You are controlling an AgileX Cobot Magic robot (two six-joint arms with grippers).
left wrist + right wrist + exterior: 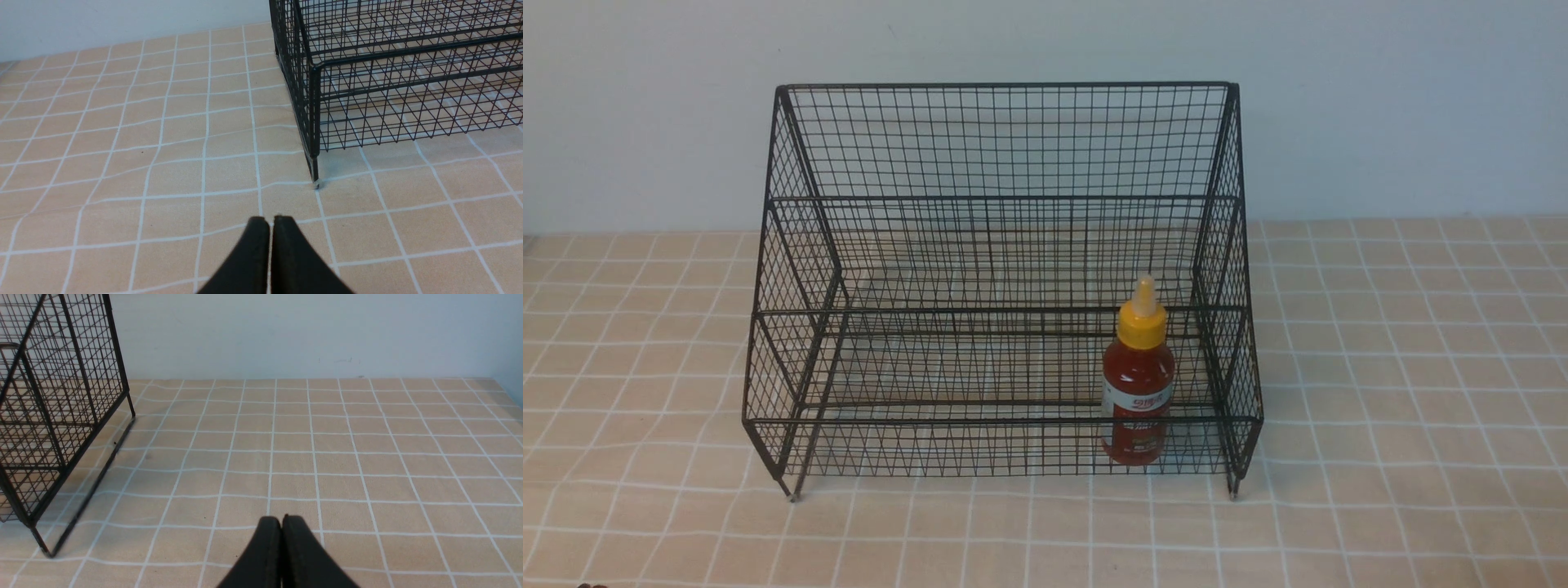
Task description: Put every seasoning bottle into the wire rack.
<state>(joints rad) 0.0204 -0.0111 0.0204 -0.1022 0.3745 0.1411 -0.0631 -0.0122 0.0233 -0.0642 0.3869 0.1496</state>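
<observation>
My left pincer (270,222) and right pincer (281,522) are both pressed together, empty, above the checked surface (1421,408), either side of the wire rack (1005,204), where the seasoning bottle (1138,384) stands upright in the lowest front tier, near its right end.

A table (1405,457) fills the lower part of the front view, covered with a peach-coloured cloth printed with a grid of thin white lines that form squares. The cloth is not quite flat: in the left wrist view its white lines (122,163) wave and bend, and shallow wrinkles show across it. Behind the table stands a plain, pale grey-white wall (1405,106), bare and smooth, meeting the table's far edge in a straight line. In the right wrist view the same wall (310,335) carries a few faint small marks.
</observation>
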